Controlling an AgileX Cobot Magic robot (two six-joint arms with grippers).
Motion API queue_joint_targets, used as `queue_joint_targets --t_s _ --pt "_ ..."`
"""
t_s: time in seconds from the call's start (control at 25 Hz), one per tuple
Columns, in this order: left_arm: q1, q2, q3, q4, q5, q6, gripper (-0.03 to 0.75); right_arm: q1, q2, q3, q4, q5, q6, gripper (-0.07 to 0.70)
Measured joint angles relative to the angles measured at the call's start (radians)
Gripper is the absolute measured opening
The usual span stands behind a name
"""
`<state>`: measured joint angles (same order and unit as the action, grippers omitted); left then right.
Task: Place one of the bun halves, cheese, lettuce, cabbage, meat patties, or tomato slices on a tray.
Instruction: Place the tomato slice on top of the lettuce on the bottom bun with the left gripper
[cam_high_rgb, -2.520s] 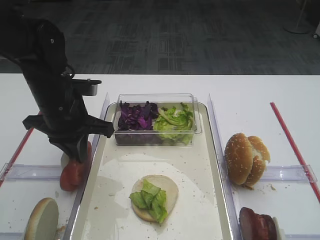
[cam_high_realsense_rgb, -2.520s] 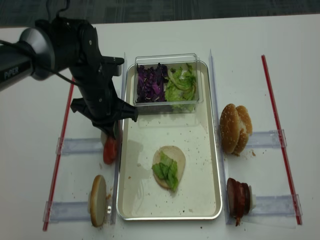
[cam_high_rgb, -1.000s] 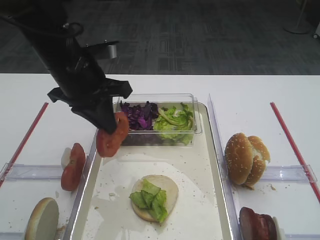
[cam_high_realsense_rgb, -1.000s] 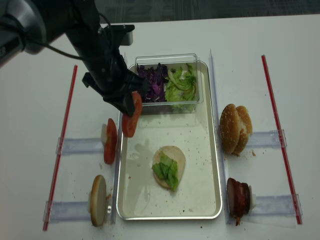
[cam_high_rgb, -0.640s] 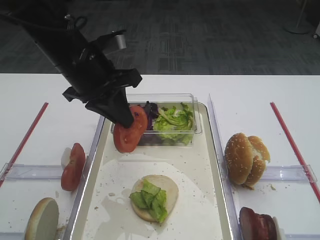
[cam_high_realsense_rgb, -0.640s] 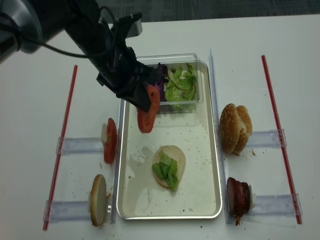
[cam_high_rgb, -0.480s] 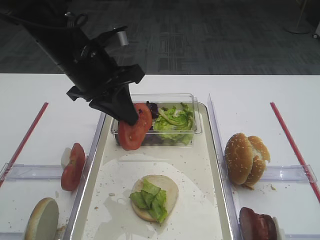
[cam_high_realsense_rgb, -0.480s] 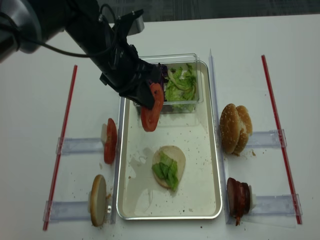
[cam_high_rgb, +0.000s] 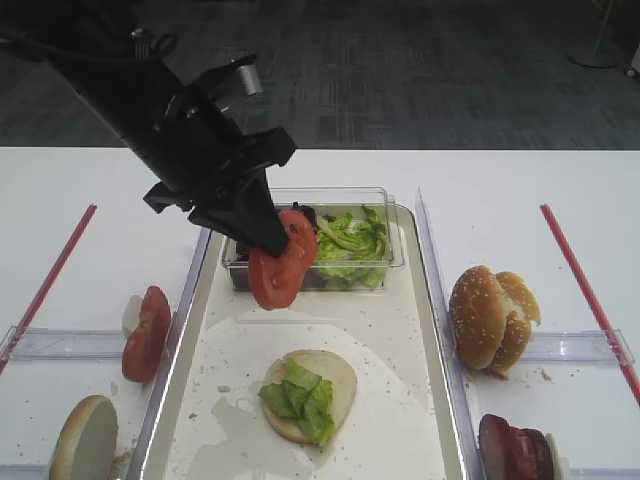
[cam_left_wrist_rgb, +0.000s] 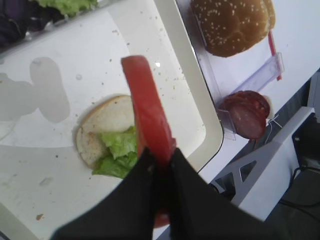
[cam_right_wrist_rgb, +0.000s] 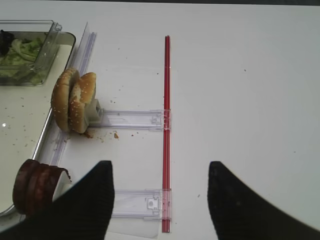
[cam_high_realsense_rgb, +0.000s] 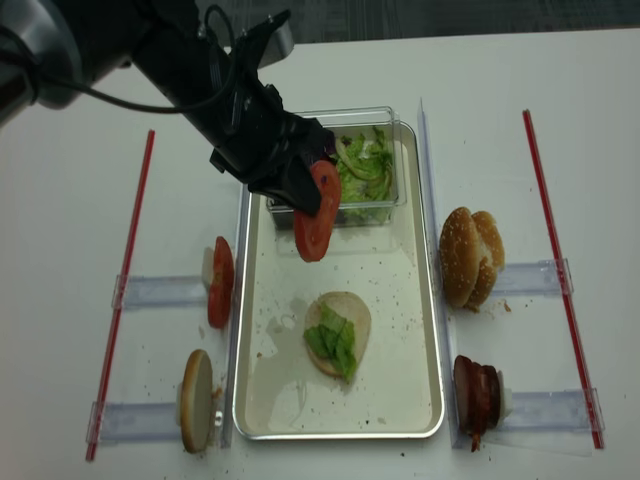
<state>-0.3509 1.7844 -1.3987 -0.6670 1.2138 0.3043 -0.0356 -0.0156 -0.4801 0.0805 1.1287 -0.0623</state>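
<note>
My left gripper (cam_high_rgb: 272, 240) is shut on one of the tomato slices (cam_high_rgb: 282, 262), which it holds edge-on in the air. The slice (cam_high_realsense_rgb: 317, 212) hangs over the far half of the tray (cam_high_realsense_rgb: 437, 330), just in front of the clear box. In the left wrist view the red slice (cam_left_wrist_rgb: 147, 120) sticks out past my fingertips, above a pale bun half (cam_left_wrist_rgb: 102, 125) topped with lettuce (cam_left_wrist_rgb: 120, 150). That bun half (cam_high_realsense_rgb: 338, 322) lies on the tray floor. My right gripper (cam_right_wrist_rgb: 160, 195) stands open over bare table, off to the right.
A clear box (cam_high_rgb: 315, 240) with cabbage and lettuce (cam_high_realsense_rgb: 362, 170) stands at the tray's far end. More tomato slices (cam_high_realsense_rgb: 220, 283) and a bun half (cam_high_realsense_rgb: 194, 400) stand in holders on the left. Sesame buns (cam_high_realsense_rgb: 470, 257) and meat patties (cam_high_realsense_rgb: 478, 395) are on the right.
My left gripper has lifted a tomato slice from the left holder and carried it right, from beside the tray's left rim to above the tray. The right arm has not moved.
</note>
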Motion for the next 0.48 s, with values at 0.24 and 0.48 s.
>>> queue_joint_targets --t_s 0.24,0.48 --pt "-0.036 -0.01 0.087 -0.062 -0.004 0.057 0.011 0.0 0.0 0.0 0.0 0.0 0.0 0.445" --pt "-0.077 -0.062 0.161 -0.099 -0.006 0.099 0.011 0.0 0.0 0.0 0.0 0.0 0.0 0.445"
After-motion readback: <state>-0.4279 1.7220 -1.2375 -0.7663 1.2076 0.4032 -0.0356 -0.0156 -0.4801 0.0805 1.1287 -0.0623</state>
